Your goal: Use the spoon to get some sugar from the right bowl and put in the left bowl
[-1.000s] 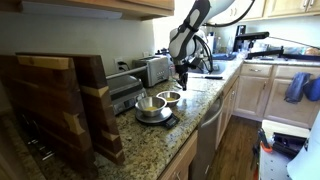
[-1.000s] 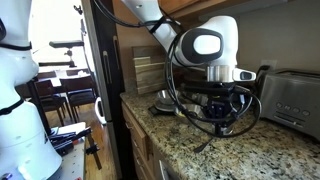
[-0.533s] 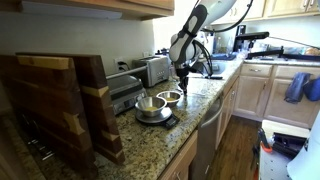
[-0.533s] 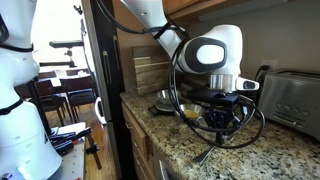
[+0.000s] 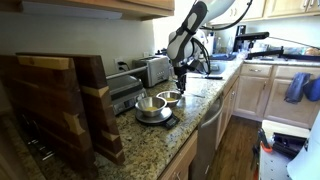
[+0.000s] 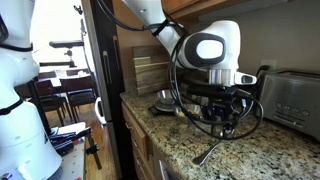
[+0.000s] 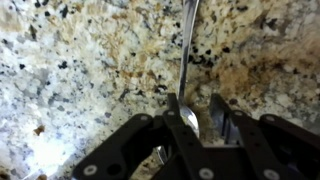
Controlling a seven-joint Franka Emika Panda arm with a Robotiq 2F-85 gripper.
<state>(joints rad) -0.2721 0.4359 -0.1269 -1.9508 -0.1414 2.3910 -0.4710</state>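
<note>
Gripper [image 7: 195, 110] low over speckled counter [image 7: 80, 70], jaws spread astride the spoon [image 7: 189, 50], bare stone all around it.

Shiny metal spoon [image 7: 186, 70], speckled glossy granite counter [image 7: 80, 60], matt blk gripper [image 7: 195, 108]

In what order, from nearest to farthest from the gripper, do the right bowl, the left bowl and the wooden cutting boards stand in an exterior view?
1. The right bowl, yellowish inside, lies just below and beside the gripper.
2. The left bowl, tan inside, sits next to the right bowl on the side away from the gripper.
3. The wooden cutting boards stand well past both bowls, closest to the camera.
</note>
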